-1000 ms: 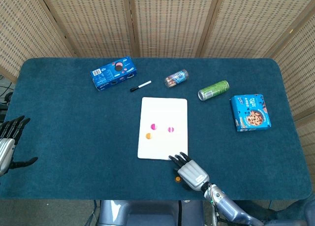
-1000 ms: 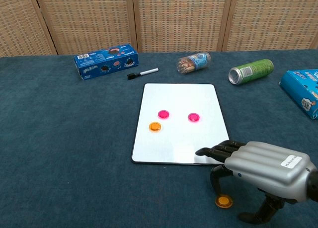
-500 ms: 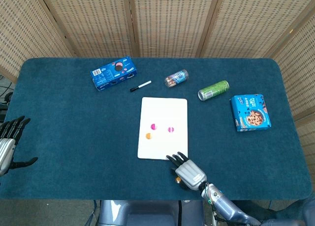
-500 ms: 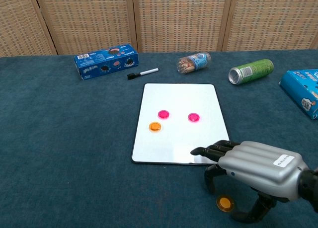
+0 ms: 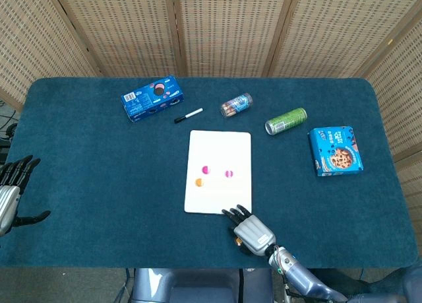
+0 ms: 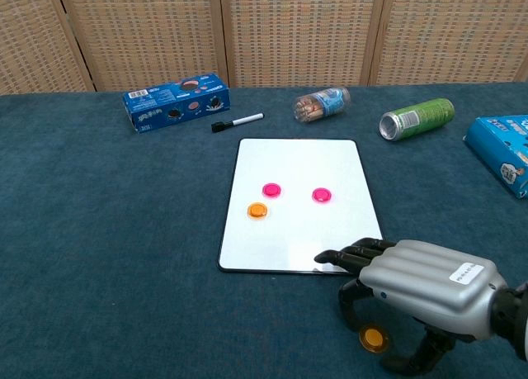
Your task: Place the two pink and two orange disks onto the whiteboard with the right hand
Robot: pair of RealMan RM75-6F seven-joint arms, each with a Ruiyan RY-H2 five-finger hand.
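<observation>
While three disks already sit on the whiteboard point(image 6: 301, 206), the right hand point(image 6: 425, 288) hovers low at the lower right of the frame, fingers point(image 6: 346, 255) spread and curled, holding nothing. Directly beneath its palm, on the bench point(image 6: 107, 255), lies the last orange disk point(image 6: 373, 339), between thumb and fingers.

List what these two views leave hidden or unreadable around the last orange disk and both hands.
- Orange disk: the head view shows only part of it, at the edge of the right hand.
- Right hand: the chest view cannot settle whether its fingers touch the disk.
- Left hand: cut by the head view's left edge; absent from the chest view.
- Whiteboard: near corner covered by fingertips.
</observation>
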